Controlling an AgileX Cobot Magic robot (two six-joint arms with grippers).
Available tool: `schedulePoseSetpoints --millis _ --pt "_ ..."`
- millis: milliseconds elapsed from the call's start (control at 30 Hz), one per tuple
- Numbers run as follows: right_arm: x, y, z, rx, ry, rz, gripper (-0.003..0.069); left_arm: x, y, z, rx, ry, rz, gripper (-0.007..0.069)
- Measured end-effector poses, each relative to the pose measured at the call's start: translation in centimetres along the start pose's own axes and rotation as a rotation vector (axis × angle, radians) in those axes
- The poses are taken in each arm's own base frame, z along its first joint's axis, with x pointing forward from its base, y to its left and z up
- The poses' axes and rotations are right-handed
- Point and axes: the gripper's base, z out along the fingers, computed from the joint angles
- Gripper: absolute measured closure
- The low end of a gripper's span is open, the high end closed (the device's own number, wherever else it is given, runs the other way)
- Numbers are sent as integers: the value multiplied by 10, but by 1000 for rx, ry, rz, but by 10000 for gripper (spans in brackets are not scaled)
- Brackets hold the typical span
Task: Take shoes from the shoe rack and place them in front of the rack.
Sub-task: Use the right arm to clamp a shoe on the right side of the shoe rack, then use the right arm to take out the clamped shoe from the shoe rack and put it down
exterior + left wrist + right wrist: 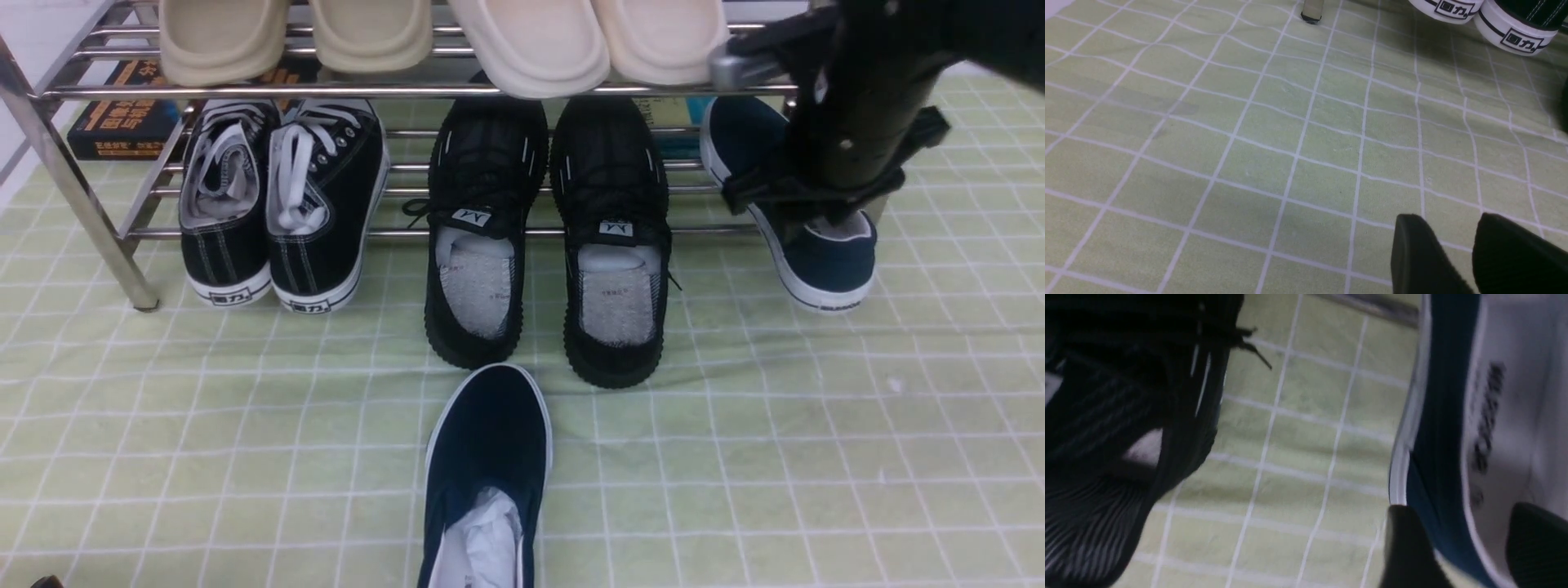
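At the right end of the lower shelf of the shoe rack (77, 192), the right fingers (1408, 547) are standing spread astride the side wall of a navy shoe (824, 265), one inside and one outside. Its heel is jutting past the front bar. The black knit pair (490, 163) is sitting beside it. The second navy shoe (490, 441) is lying on the worktop (816, 449) in front. The left fingers (1421, 257) are hovering spread, gripping nothing.

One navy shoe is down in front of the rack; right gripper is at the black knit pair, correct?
No: the right gripper straddles the side wall of the second navy shoe on the rack, not the black knit pair, as the right wrist view shows.
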Motion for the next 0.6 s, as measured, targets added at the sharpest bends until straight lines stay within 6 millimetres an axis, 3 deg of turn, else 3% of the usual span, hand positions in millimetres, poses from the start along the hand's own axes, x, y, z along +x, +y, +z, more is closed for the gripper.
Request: schedulePoseSetpoints --millis 100,267,367,400,467,500,533,600 --pt "-5 2 17 14 -22 -30 260 0 0 0 0 0 0 385" --pt "-9 5 33 19 -31 -43 274 0 0 0 0 0 0 385" --pt "-11 5 42 39 -44 -63 340 0 0 0 0 0 0 385" --pt "-11 4 44 52 -45 -70 404 0 0 0 0 0 0 385" --pt "-11 3 44 61 -47 -70 463 0 0 0 0 0 0 385" --pt "-12 2 44 75 -51 -74 561 0 0 0 0 0 0 385" --pt "-12 2 43 78 -50 -74 608 0 0 0 0 0 0 385" --pt "-11 3 41 82 -45 -74 631 0 0 0 0 0 0 385"
